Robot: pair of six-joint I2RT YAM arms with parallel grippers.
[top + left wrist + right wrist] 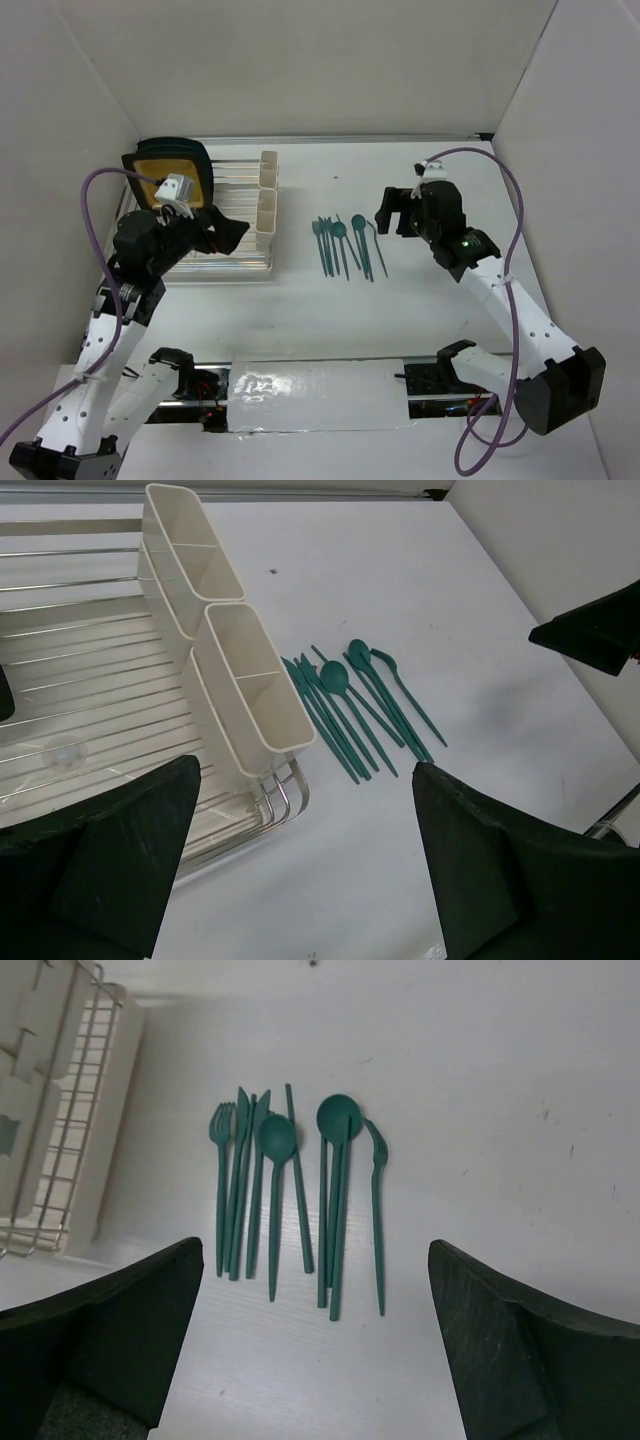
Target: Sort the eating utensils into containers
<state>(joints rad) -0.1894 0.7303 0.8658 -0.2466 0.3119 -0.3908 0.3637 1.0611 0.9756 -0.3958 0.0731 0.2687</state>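
While every piece lies loose outside the cups, sorting reads as not begun. White table [330, 320] carries everything. Clear-and-white wire dish rack [238, 262] sits on its left half, toward the far edge. Black-rimmed yellow plate [150, 163] stands on edge in the rack's far-left corner.

Left gripper [305, 770] hovers over the rack's near-right part, jaws spread wide, nothing in them. Right gripper [315, 1248] hovers right of table centre, jaws likewise wide and bare, aimed at the pile; likely placed for a first pick.

Two tall cream-white rectangular plastic cups [250, 680] stand in line along the rack's right side, mouths up, presumably so pieces can drop in from above. Small dark teal plastic eating utensils [290, 1190] lie flat at table centre, just beside the cups, handles roughly parallel, several overlapping.

Views: top camera alone shows the plate and both arms together. Left wrist alone looks into the cups: each has a divider, and what shows of the insides is bare. Right wrist alone separates the heads: fork tines, round spoon bowls, blade-like tips. Count unclear where handles cross.
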